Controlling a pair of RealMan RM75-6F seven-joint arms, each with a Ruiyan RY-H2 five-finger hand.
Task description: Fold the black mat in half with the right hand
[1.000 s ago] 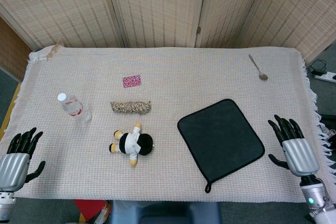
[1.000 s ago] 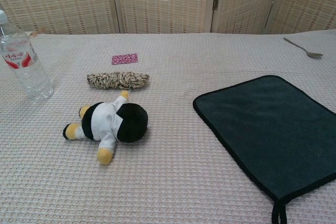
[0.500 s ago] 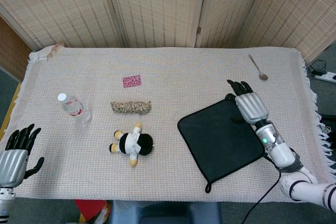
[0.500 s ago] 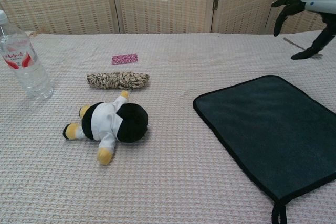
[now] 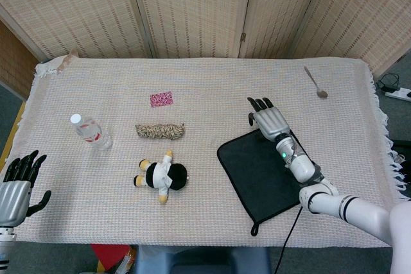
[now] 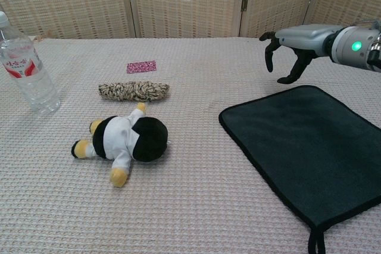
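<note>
Nothing of the fold is done yet, as far as I can judge. The black mat (image 6: 309,150) lies fully flat and spread open on the tablecloth (image 5: 212,81), no corner lifted, no crease in it. My right hand (image 6: 293,43) hangs in the air, fingers apart and curved downward, holding nothing and touching nothing. What is left is the whole job: come down to an edge, take hold, carry it over to the opposite edge and lay it flat.

The mat is directly below and behind my right hand, toward my own body; its far corner sits just beneath my wrist in the head view, and my forearm crosses above it. It lies turned at an angle to the table edges, so it reads as a diamond with one corner pointing away from me toward my fingertips and the opposite corner, the one with the small hanging loop (image 5: 254,229), pointing back at me. Its sides look close to equal, so I cannot name a clear long axis; the loop-to-far-corner diagonal runs at a slant to my forearm.

My left hand (image 5: 16,187) hangs in the air at the near left edge, well apart from everything, fingers spread and empty.
</note>
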